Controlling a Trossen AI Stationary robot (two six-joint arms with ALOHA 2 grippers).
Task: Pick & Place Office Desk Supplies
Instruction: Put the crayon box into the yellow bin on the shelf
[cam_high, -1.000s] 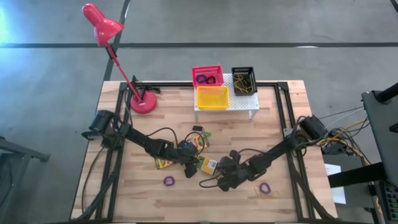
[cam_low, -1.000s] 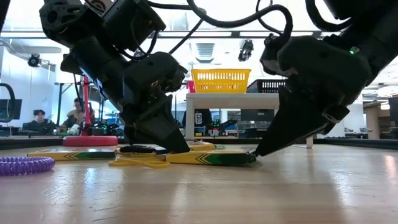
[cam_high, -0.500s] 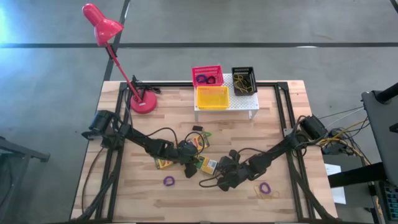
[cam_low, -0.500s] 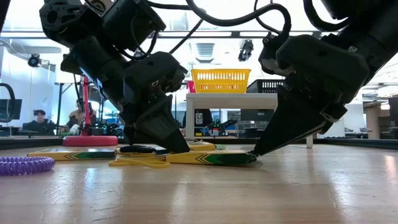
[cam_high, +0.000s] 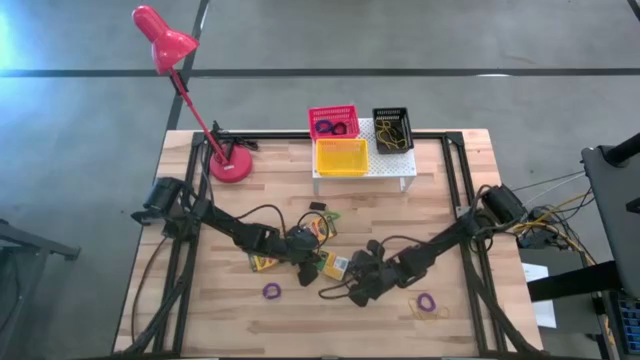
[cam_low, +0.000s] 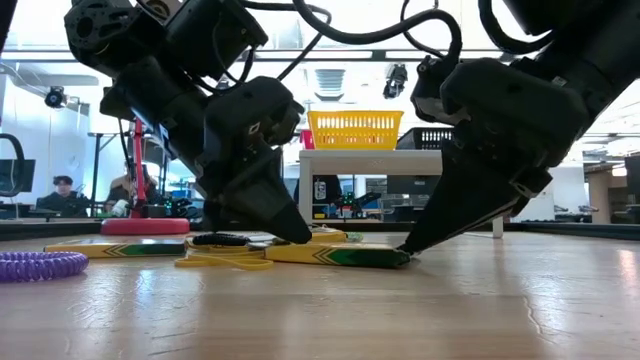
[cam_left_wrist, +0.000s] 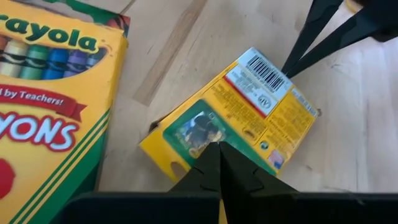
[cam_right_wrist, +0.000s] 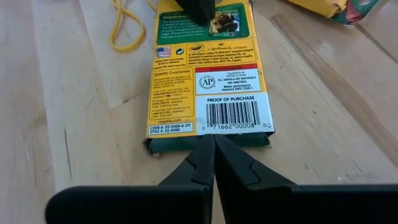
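Your left gripper (cam_left_wrist: 219, 149) and right gripper (cam_right_wrist: 214, 144) are both pressed shut, holding nothing. Each pokes one end of the crayon box (cam_high: 334, 265) lying flat mid-table. Push harder and the box could bend, pop up or slide away. You can count two more crayon boxes (cam_high: 263, 262), three baskets (cam_high: 341, 156) on the shelf (cam_high: 395, 162), two purple loops (cam_high: 271, 291).

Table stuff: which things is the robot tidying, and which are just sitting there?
Job things: crayon box between the shut left gripper and shut right gripper; second crayon box; purple loops; yellow basket, pink-red basket, black basket.

Just there: red desk lamp, white shelf.
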